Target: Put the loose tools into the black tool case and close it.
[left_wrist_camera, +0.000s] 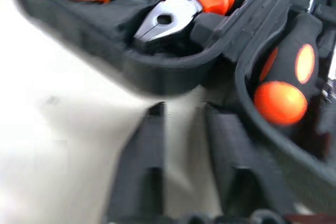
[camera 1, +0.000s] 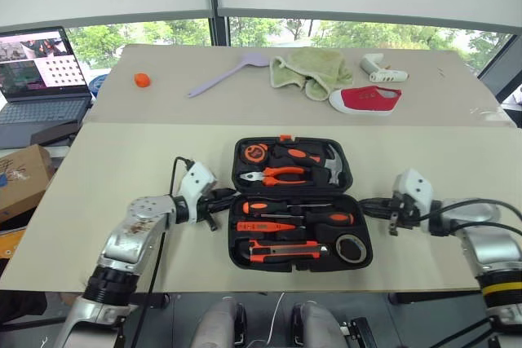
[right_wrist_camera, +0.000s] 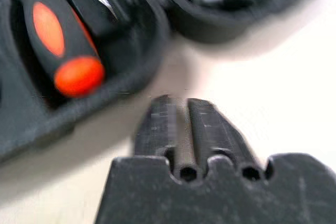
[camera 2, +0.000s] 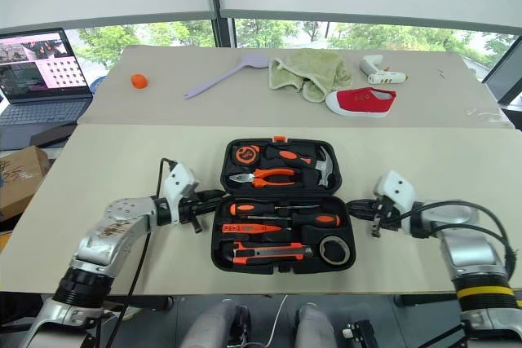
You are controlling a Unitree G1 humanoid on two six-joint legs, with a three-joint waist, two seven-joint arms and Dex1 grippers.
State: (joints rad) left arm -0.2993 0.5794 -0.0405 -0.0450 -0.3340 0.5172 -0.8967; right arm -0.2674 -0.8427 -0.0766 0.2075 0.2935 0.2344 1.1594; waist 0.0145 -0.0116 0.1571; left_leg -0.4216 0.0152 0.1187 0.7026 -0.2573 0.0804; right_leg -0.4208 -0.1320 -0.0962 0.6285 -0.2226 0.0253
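The black tool case lies open in the middle of the near table. Its near half holds two orange-and-black screwdrivers, a slim orange tester pen, a utility knife and a grey tape roll. In the far half lie pliers, a hammer and a tape measure. My left gripper is at the case's left edge near the hinge, open and empty. At the case's right edge my right gripper shows a narrow gap between its fingers and holds nothing.
A laptop and a cardboard box stand at the left. On the far table lie a small orange object, a purple spatula, a green cloth, a red shoe and a white object.
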